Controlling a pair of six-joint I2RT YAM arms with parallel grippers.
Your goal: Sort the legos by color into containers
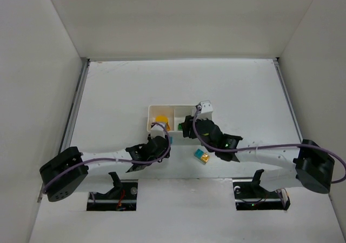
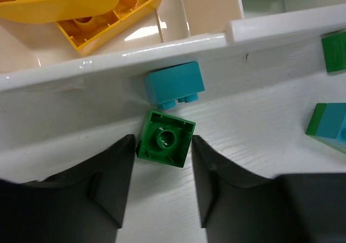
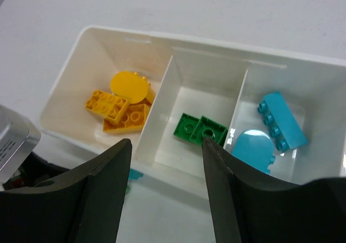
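Observation:
The white tray (image 1: 151, 109) has three compartments. In the right wrist view the tray (image 3: 205, 65) holds yellow legos (image 3: 121, 107) on the left, two green legos (image 3: 199, 128) in the middle and cyan legos (image 3: 275, 127) on the right. My left gripper (image 2: 164, 140) is open on the table just outside the tray's near wall (image 2: 81, 73), and an upside-down green lego (image 2: 166, 139) lies between its fingertips. A cyan lego (image 2: 174, 83) rests against that wall just beyond it. My right gripper (image 3: 166, 143) is open and empty above the tray's near wall.
A joined cyan, yellow and green brick cluster (image 1: 202, 156) lies on the table near the right arm. In the left wrist view a green-and-cyan brick (image 2: 330, 125) and another green brick (image 2: 335, 51) lie to the right. Tall white walls enclose the table.

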